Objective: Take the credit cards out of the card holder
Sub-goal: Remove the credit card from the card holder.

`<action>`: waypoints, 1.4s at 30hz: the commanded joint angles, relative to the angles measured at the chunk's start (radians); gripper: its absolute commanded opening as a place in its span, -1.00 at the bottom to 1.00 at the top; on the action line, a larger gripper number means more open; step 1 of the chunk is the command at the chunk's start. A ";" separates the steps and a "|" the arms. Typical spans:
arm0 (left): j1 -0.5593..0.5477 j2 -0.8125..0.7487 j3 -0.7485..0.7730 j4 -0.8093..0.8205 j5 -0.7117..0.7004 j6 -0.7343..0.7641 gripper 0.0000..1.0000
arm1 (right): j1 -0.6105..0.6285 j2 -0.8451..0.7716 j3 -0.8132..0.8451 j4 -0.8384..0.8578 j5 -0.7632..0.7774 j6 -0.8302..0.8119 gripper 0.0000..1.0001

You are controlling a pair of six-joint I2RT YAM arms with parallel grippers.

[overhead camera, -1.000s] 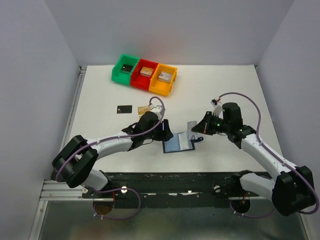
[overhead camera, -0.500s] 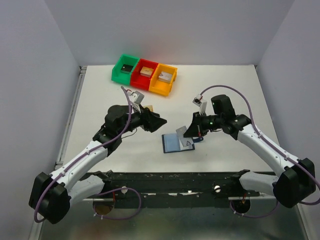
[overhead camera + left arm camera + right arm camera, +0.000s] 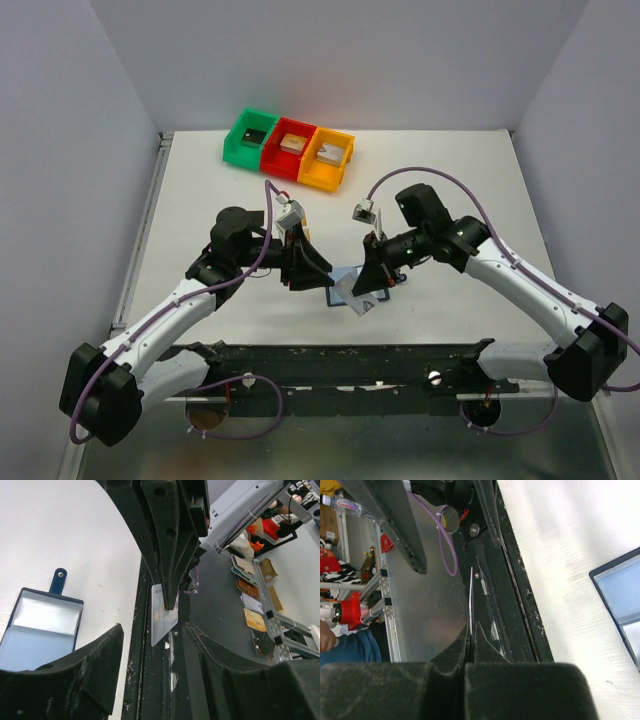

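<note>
Right gripper (image 3: 169, 597) pinches a silver-grey credit card (image 3: 161, 622) upright at frame centre, seemingly just ahead of the open left gripper (image 3: 316, 274); navy folding card holder (image 3: 42, 630) lower left

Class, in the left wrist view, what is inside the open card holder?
The card holder shows pale blue sleeve pages, with no card sticking out. Whether a sleeve holds one cannot be told, and its near end is hidden behind the left gripper.
</note>
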 commanded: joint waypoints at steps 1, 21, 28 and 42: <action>-0.004 0.029 0.029 -0.006 0.096 0.024 0.19 | 0.012 0.013 0.045 -0.080 -0.024 -0.046 -0.99; -0.076 0.107 0.059 -0.056 0.133 0.064 -0.07 | 0.049 0.031 0.062 -0.066 0.018 -0.034 -0.99; -0.092 0.124 0.065 -0.064 0.142 0.073 -0.35 | 0.051 0.034 0.069 -0.066 0.022 -0.033 -0.99; -0.056 0.132 0.045 -0.041 0.047 0.044 -1.00 | 0.041 -0.023 0.084 -0.046 0.328 0.099 0.07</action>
